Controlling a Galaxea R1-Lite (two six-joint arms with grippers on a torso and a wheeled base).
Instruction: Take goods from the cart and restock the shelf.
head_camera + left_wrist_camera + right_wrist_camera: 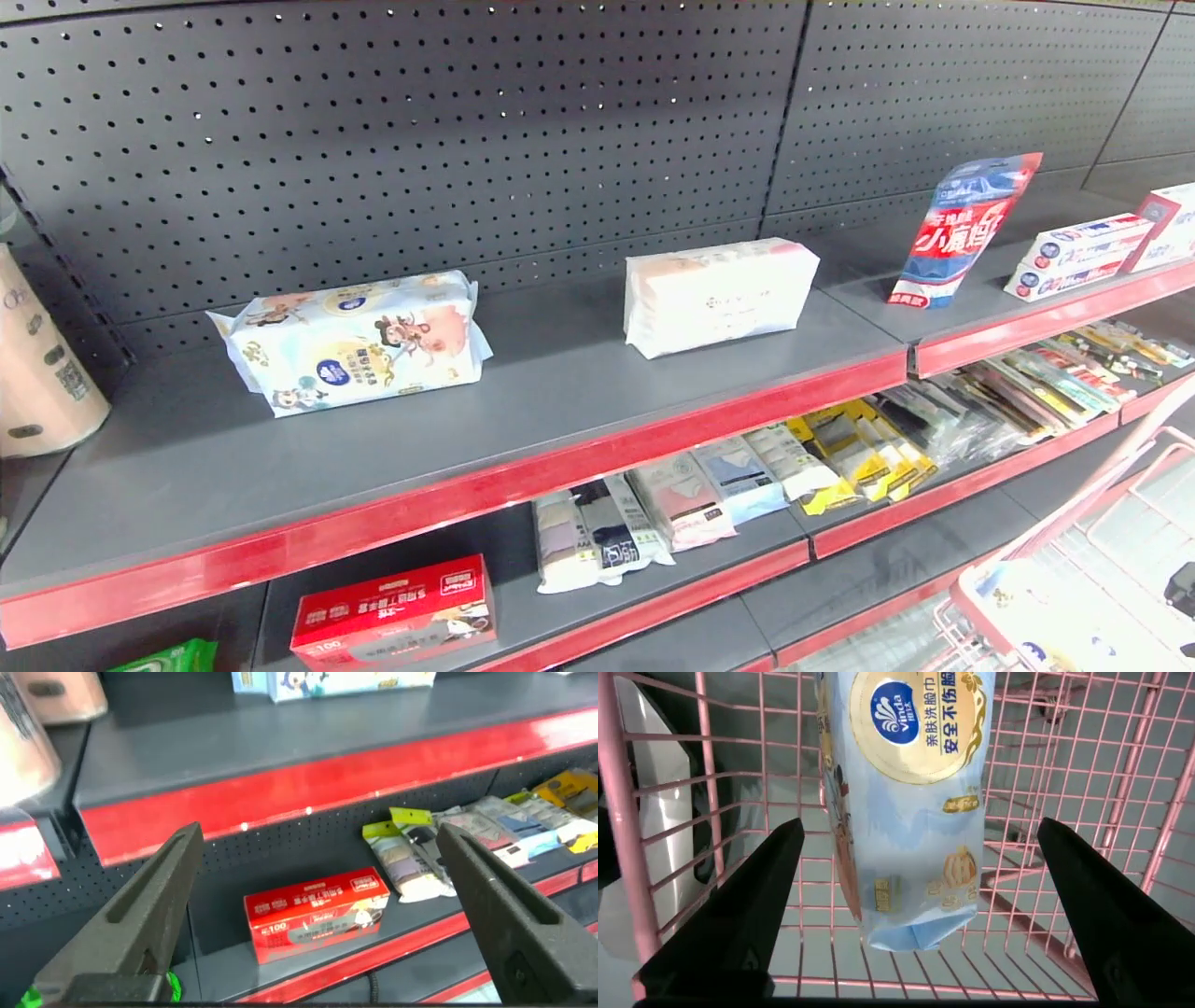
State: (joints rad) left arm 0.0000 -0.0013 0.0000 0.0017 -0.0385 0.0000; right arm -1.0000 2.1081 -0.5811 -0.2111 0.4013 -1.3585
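Apparently untouched, the tissue pack (906, 775) sits within the wide-open right pincer (917, 835).

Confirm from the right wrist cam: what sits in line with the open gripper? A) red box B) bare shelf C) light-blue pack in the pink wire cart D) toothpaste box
C: a light-blue pack lies in the pink wire cart, framed by the open right gripper, not gripped.
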